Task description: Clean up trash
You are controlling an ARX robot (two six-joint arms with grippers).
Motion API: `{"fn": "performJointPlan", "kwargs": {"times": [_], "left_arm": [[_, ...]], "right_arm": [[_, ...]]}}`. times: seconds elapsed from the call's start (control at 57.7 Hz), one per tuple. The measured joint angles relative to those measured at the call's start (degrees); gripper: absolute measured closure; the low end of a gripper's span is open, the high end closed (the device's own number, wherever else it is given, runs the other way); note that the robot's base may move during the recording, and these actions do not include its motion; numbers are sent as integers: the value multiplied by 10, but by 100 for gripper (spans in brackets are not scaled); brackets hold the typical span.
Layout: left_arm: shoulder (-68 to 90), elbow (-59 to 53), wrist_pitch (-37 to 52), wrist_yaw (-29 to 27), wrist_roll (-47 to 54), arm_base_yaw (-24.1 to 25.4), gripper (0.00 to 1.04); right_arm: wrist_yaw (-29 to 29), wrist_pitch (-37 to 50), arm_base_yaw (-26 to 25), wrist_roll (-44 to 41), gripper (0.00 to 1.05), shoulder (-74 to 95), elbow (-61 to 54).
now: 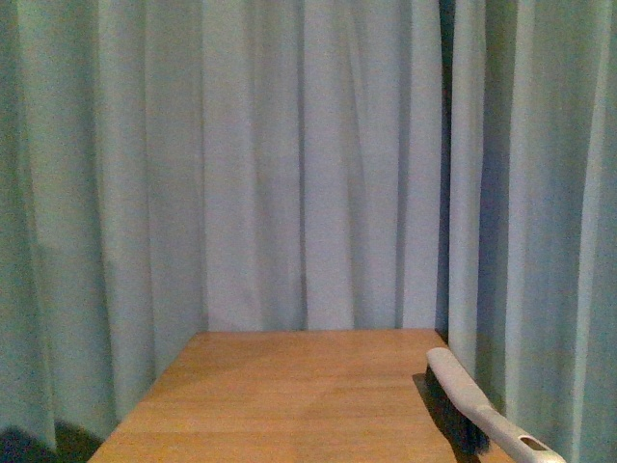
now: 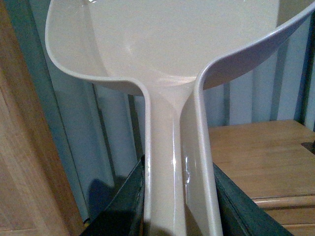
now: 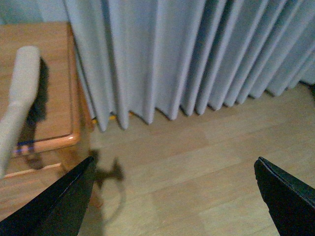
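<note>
Wooden table [image 1: 289, 395] carries one white-handled, dark-bristled brush [image 1: 461, 391] at its right edge, untouched. One beige plastic dustpan [image 2: 162, 44], its scoop bare, has its handle clamped in the left jaws. The right jaws gape wide and empty over the floor beside the table. No crumpled white trash shows anywhere, so I judge sweeping not yet begun.
</note>
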Motion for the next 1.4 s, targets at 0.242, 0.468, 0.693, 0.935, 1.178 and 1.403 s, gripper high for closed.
{"fn": "performJointPlan", "kwargs": {"times": [0.242, 0.468, 0.693, 0.935, 1.178, 1.403], "left_arm": [[0, 0, 0, 0, 0, 0, 77], [0, 0, 0, 0, 0, 0, 77], [0, 0, 0, 0, -1, 0, 77], [0, 0, 0, 0, -1, 0, 77], [0, 0, 0, 0, -1, 0, 77], [0, 0, 0, 0, -1, 0, 77]], "right_arm": [[-84, -154, 38, 117, 7, 256, 269], [-110, -225, 66, 184, 7, 392, 417], [-118, -259, 83, 223, 7, 487, 469], [-126, -251, 91, 240, 7, 532, 484], [-131, -245, 90, 252, 7, 564, 487], [-130, -237, 90, 255, 42, 568, 487]]}}
